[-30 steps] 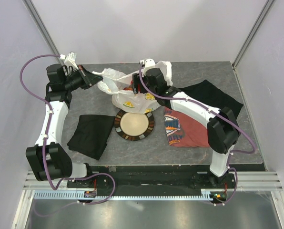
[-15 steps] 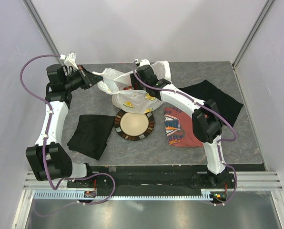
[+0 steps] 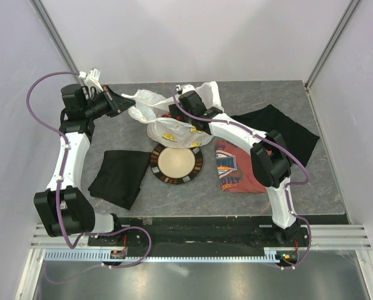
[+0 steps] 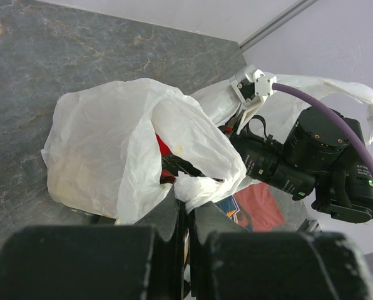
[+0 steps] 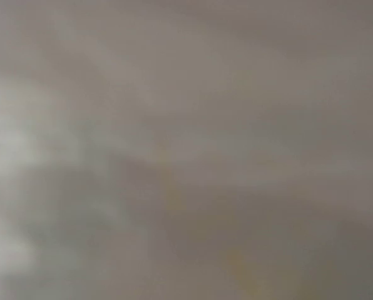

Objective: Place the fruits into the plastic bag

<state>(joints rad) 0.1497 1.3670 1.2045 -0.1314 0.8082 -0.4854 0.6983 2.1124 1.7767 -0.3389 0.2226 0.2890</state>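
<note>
The plastic bag (image 3: pixel 168 130) lies at the table's back middle, white with citrus prints. My left gripper (image 3: pixel 122 104) is shut on a bunched edge of the bag (image 4: pixel 196 187) and holds its mouth up and open. My right gripper (image 3: pixel 176 113) reaches into the bag's mouth from the right, and its fingers are hidden by plastic. In the left wrist view the right arm (image 4: pixel 299 169) enters the bag (image 4: pixel 105 150), and a red patch (image 4: pixel 163 147) shows inside. I cannot tell which fruit it is. The right wrist view is only a grey-white blur.
An empty beige plate (image 3: pixel 176 163) with a dark rim sits in front of the bag. A black cloth (image 3: pixel 117 178) lies at the left, another black cloth (image 3: pixel 277 128) at the right, and a red printed T-shirt (image 3: pixel 236 167) between plate and right arm.
My right arm has lowered its gripper further into the bag's mouth, with its elbow drawn in closer. The left arm and the bag edge it holds have stayed put.
</note>
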